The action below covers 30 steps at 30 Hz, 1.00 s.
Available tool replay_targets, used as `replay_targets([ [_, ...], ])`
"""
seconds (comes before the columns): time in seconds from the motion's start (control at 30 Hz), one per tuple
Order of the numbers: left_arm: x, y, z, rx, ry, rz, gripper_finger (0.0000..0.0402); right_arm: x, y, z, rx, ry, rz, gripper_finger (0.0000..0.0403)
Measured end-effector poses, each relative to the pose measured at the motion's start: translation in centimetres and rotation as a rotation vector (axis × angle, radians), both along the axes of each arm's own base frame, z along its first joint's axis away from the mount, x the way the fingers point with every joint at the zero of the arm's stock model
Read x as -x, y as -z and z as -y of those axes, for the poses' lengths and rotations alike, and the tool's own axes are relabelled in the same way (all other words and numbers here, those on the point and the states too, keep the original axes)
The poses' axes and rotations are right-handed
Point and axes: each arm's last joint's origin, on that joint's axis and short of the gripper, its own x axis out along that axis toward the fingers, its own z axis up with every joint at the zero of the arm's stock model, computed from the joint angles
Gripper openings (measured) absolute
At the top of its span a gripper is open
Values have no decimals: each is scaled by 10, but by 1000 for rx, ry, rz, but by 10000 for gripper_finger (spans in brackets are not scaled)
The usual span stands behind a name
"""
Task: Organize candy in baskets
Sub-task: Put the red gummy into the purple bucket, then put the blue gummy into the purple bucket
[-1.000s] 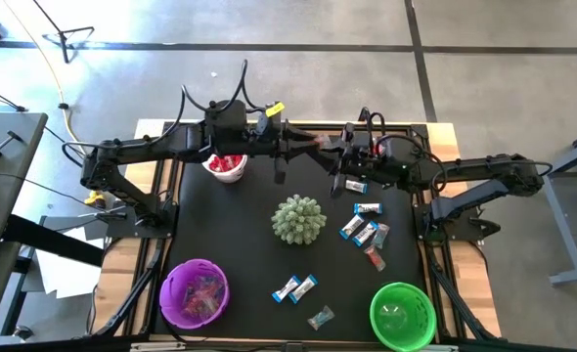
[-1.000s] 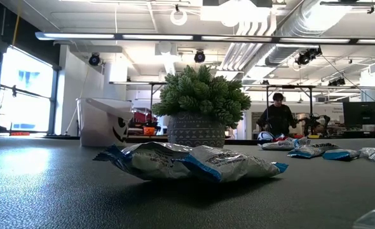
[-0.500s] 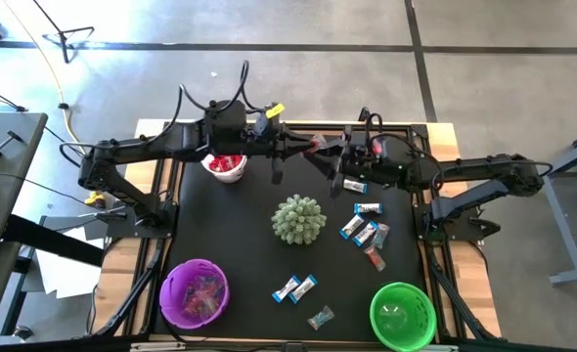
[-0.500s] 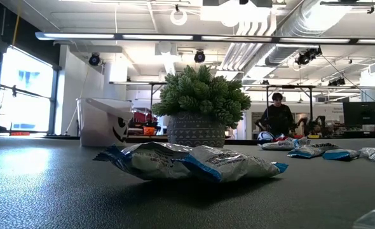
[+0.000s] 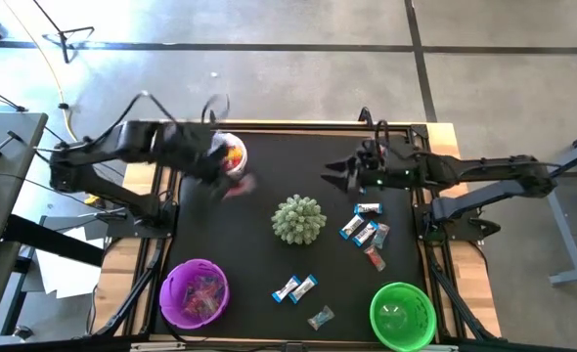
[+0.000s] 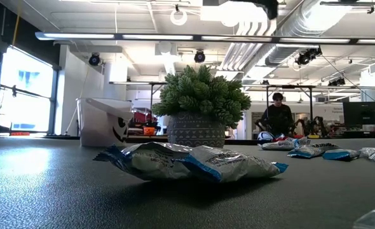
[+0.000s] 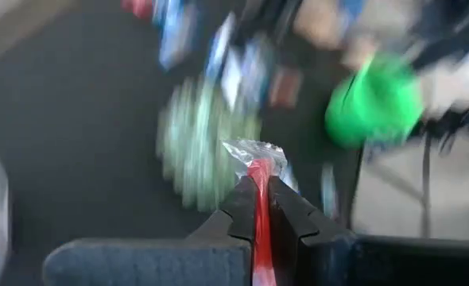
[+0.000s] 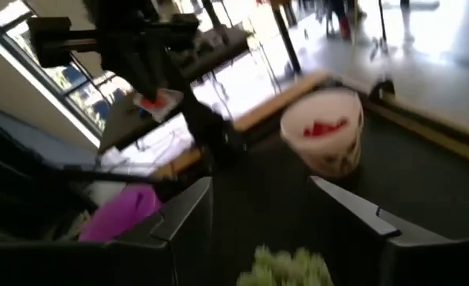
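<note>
I see a red candy (image 7: 259,208) pinched in my left gripper (image 7: 260,208) by the white basket (image 5: 232,154) near the table's far edge.

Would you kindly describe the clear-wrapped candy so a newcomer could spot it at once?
Start at the green basket in the table's near right corner. Just to its left lies the clear-wrapped candy, alone near the front edge. Unlike the blue-and-silver pair just behind it, its wrapper is see-through.
</note>
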Motion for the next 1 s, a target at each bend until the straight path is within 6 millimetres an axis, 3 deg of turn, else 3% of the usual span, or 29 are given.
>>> replay_targets([
  [0.13, 31, 16, 42, 265, -77, -349, 1, 7, 12, -8, -92, -21, -125, 190],
  [0.23, 41, 21, 72, 364, -105, -475, 1, 10, 20, -13, -127, -22, -206, 185],
  [0.47, 32, 40, 127, 323, -182, -546, 14, 12, 28, -21, -172, -29, -286, 183],
  [0.6, 25, 56, 154, 269, -89, -646, 42, 13, 28, -29, -187, -58, -288, 183],
  [0.8, 18, 73, 175, 250, -8, -752, 88, 15, 29, -39, -233, -129, -300, 183],
  [1.0, 8, 74, 171, 246, 23, -719, 120, 22, 38, -45, -360, -113, -416, 183],
])
